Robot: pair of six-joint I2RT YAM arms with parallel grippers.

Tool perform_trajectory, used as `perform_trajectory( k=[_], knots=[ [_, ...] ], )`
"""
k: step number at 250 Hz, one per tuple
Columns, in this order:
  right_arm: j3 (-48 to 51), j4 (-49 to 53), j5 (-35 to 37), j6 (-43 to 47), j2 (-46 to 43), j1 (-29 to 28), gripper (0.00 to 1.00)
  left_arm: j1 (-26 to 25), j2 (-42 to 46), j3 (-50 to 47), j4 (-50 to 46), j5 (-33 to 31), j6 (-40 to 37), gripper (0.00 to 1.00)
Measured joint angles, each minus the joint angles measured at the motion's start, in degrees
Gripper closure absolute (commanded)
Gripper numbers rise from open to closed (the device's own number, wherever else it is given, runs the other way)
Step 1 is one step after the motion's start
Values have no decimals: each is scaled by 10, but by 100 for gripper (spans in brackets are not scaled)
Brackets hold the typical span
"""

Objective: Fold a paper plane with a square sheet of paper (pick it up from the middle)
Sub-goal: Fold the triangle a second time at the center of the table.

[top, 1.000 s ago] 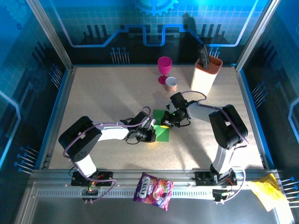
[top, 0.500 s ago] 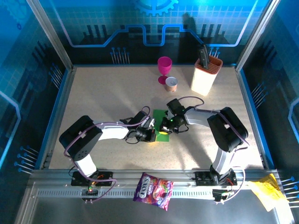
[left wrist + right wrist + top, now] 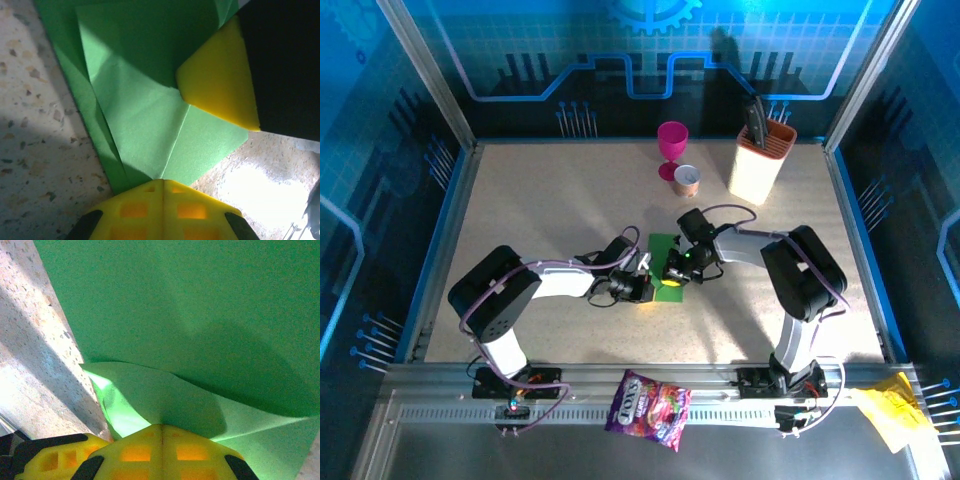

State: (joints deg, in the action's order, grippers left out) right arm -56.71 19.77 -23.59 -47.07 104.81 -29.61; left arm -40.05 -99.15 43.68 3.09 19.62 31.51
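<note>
Left jaws are closed, most likely pinching the pointed edge of the folded green paper (image 3: 150, 115). Just beyond them the right jaws, also closed, press on the sheet where a flap curls up. They have slid closer to the left jaws, probably flattening a crease against the counter (image 3: 30, 150).

Lettering is printed on the purple snack bag (image 3: 649, 409), right of the left arm's base (image 3: 515, 385). It cannot be read. No other writing is legible.
</note>
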Motion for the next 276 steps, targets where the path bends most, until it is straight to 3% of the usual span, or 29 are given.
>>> perform_trajectory(
  k=[110,214,239,276],
  knots=[
    [-2,8,-2,34,0,61,93,2,-2,-7,17,5,0,100],
    [9,-14,-13,43,1,76,97,6,6,-8,9,7,3,100],
    [11,-20,-15,52,2,76,98,20,24,-7,-20,13,15,91],
    [11,-25,-15,63,3,74,99,50,43,34,-45,24,32,92]
  ],
)
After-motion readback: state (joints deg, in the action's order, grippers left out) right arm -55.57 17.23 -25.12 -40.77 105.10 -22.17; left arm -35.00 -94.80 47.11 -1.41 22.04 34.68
